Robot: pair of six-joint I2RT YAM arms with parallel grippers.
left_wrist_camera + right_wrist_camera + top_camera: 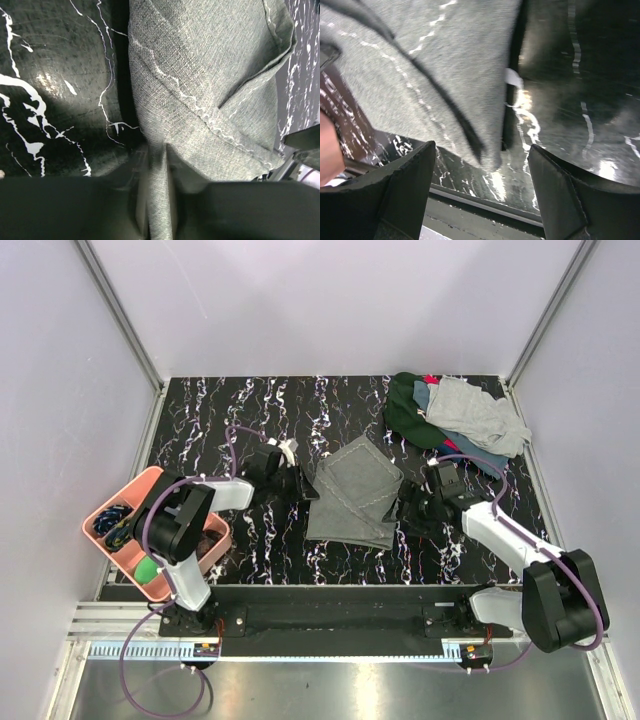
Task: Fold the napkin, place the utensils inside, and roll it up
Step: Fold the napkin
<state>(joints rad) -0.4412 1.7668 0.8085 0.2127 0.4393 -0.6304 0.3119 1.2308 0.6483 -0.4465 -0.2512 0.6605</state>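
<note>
The grey napkin (352, 495) lies folded in layers on the black marbled table, between the two arms. My left gripper (303, 483) is at its left edge. In the left wrist view a narrow fold of the napkin (200, 90) runs between the two pads, which are opening. My right gripper (412, 502) is at the napkin's right edge. Its fingers (407, 185) stand wide open with nothing between them, and the napkin's corner (445, 90) lies just ahead. The utensils cannot be made out in any view.
A pink tray (100, 508) with small dark items and a green ball sits at the left, beside the left arm's base. A heap of green, grey and blue cloths (455, 415) lies at the back right. Metal rails border the table.
</note>
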